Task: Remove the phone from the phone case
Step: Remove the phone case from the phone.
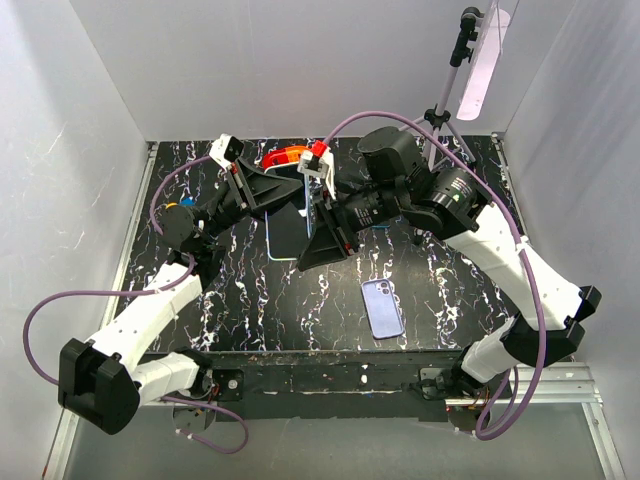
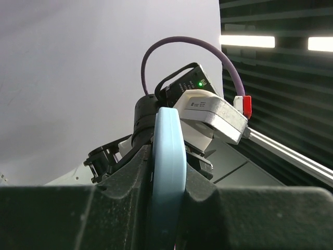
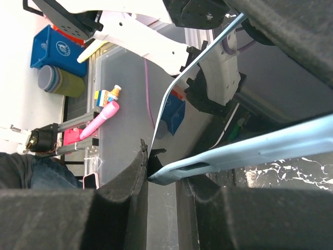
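A light blue phone case (image 1: 284, 240) with the phone in it is held upright on edge above the middle of the table. My left gripper (image 1: 272, 192) is shut on the case's far edge. The left wrist view shows the case's blue rim (image 2: 169, 156) squeezed between both fingers. My right gripper (image 1: 322, 232) is shut on the case's corner from the right. In the right wrist view the case (image 3: 250, 148) runs off to the right. The phone's glossy face (image 3: 192, 67) sits inside the case's blue rim.
A purple phone-shaped slab (image 1: 382, 307) with a camera cutout lies flat on the black marbled table (image 1: 450, 300), near the front right. An orange-red object (image 1: 285, 155) sits at the back. A tripod stand (image 1: 440, 130) rises at the back right. White walls enclose the table.
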